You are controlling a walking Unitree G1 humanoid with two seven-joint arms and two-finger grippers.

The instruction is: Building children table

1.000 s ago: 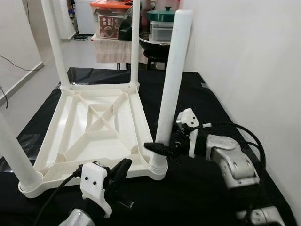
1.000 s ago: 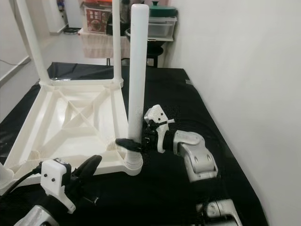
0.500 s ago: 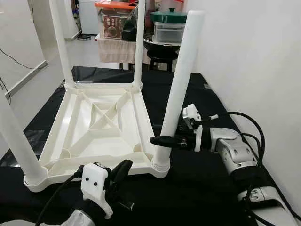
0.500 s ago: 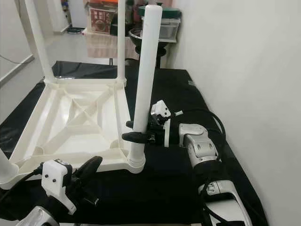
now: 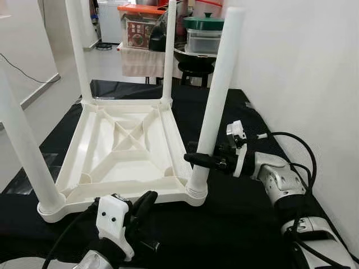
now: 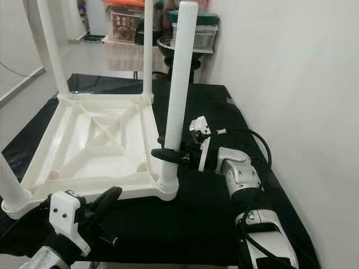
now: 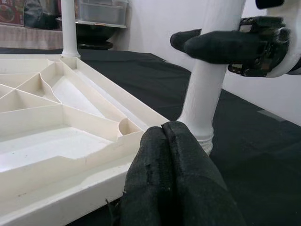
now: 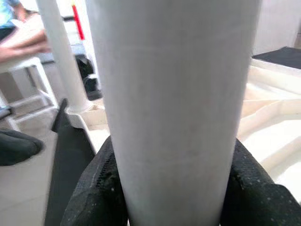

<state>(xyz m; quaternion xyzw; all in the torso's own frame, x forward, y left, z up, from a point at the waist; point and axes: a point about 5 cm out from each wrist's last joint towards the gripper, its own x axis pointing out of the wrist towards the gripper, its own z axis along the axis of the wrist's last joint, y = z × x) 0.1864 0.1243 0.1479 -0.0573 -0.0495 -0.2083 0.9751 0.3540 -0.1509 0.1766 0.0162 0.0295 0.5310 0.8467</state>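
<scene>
A white plastic children's table top (image 5: 123, 151) lies upside down on a black cloth. Legs stand up from its corners. The near right leg (image 5: 216, 95) rises from its corner socket (image 5: 196, 190). My right gripper (image 5: 202, 161) is shut on that leg a little above the socket; its black fingers (image 8: 94, 197) hug the white tube (image 8: 174, 108). Below the table's near edge, my left gripper (image 5: 141, 206) is shut with nothing in it, its fingertips (image 7: 164, 141) close to that edge.
A white wall (image 5: 297, 73) runs close along the right. Behind the table stand storage boxes (image 5: 137, 28) and a green-lidded container (image 5: 203, 25). The near left leg (image 5: 25, 145) stands at the left. A person's arm (image 8: 23, 44) rests on a white stool.
The camera has shifted, so the whole table sits a bit further right in view. The near right leg leans further right than earlier. My right gripper stays on it.
</scene>
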